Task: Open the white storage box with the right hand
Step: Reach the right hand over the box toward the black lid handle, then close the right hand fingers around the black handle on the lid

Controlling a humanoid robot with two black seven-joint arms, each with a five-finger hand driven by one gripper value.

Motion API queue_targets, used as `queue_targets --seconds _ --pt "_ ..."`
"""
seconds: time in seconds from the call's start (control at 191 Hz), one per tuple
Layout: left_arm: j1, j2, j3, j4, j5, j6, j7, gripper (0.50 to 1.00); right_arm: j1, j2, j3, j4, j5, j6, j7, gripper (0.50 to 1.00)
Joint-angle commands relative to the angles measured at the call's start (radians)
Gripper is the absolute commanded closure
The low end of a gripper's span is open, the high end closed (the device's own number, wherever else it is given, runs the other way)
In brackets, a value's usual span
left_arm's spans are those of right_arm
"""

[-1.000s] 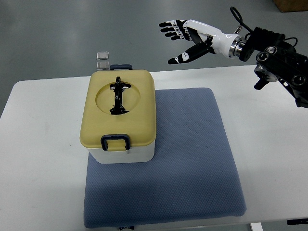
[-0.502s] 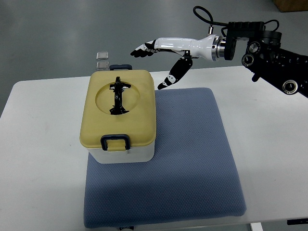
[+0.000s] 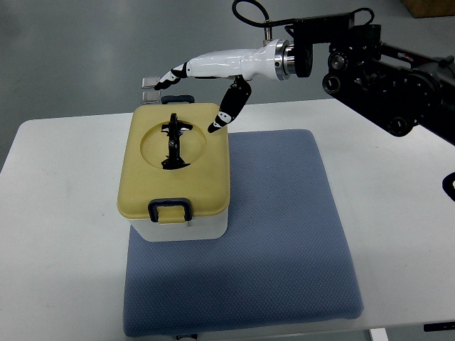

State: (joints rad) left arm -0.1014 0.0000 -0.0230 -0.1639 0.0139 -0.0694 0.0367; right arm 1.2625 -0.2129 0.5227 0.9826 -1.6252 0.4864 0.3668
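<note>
One white storage box (image 3: pixel 186 226) sitting on the left part of one blue mat (image 3: pixel 284 241), toward the worktop (image 3: pixel 64 234)'s left half and closer to its far edge than its near one. One yellow lid (image 3: pixel 206 177) lying closed on the box, with one round recess in its top and one black folding handle (image 3: pixel 175 143) resting inside that recess. Two dark blue latches showing: one (image 3: pixel 170 208) at the lid's near edge, one (image 3: pixel 179 99) at its far edge. Two small clear squares (image 3: pixel 151 88) lying just beyond the worktop's far edge, behind the box's far left corner.

One right robot hand (image 3: pixel 206 79) reaching in from the right edge, hovering over the box's far right corner. Palm turned downward, four fingers (image 3: pixel 170 75) stretched out straight and pointing left above the far latch, thumb (image 3: pixel 229 108) hanging down toward the lid's far right corner. Spread wide and gripping nothing. Cannot tell whether the thumb tip is touching the lid. Black forearm (image 3: pixel 370 67) slanting away toward the right edge, below the upper right corner.
</note>
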Motion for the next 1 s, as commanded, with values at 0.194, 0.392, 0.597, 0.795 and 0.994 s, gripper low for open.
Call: queue_targets --seconds 0.194,0.392,0.597,0.795,0.994 --pt "-0.001 0.000 -0.002 -0.002 0.000 0.000 -0.001 0.500 0.044 0.037 -0.018 0.001 -0.153 -0.003 0.004 0.583" --pt "-0.001 0.000 -0.002 0.000 0.000 0.000 0.000 0.500 0.092 0.046 -0.081 0.007 -0.157 -0.003 0.021 0.587" --pt "-0.001 0.000 -0.002 0.000 -0.002 0.000 0.000 0.500 0.104 0.086 -0.098 0.011 -0.156 -0.003 0.052 0.587" --pt "-0.001 0.000 0.000 0.000 0.000 0.000 0.000 0.500 0.101 0.124 -0.101 0.011 -0.159 -0.003 0.054 0.595" --pt "-0.001 0.000 0.000 0.001 -0.002 0.000 0.000 0.500 0.103 0.124 -0.119 0.010 -0.159 -0.002 0.052 0.597"
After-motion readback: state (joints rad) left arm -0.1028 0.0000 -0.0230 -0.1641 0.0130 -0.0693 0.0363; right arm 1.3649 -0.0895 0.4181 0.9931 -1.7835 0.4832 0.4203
